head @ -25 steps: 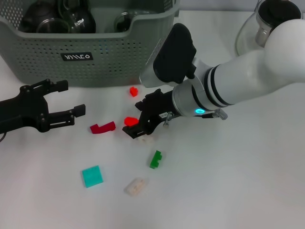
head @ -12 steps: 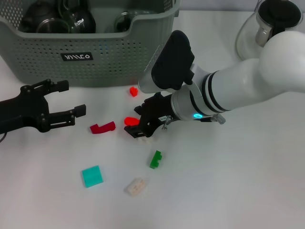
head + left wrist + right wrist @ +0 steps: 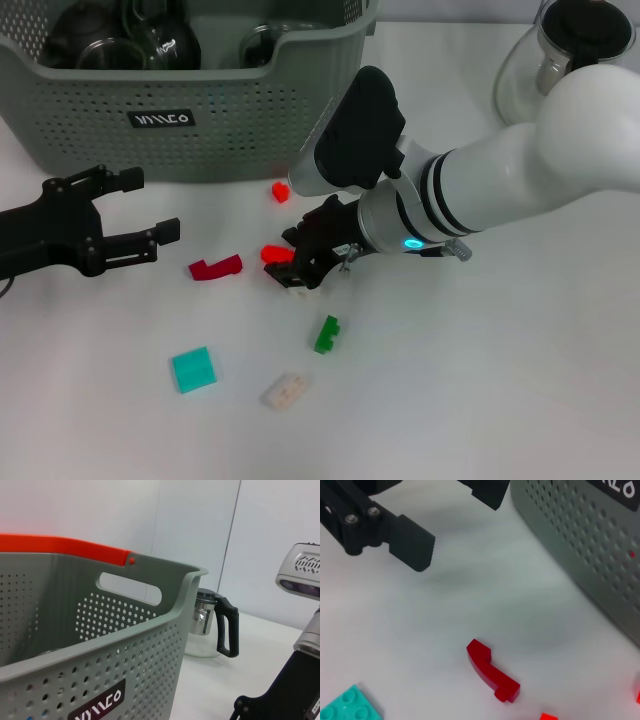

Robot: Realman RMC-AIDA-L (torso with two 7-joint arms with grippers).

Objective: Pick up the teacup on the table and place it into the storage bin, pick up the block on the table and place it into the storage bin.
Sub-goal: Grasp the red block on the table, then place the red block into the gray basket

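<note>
Head view: right end effector (image 3: 296, 272) is closing on a pale block (image 3: 303, 289); left end effector (image 3: 128, 212) open.

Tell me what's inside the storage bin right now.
In the head view the storage bin holds several dark glass vessels, likely teapots or teacups, crowded at its far end. No blocks show among them, but its near wall hides the floor, so something could lie there.
</note>
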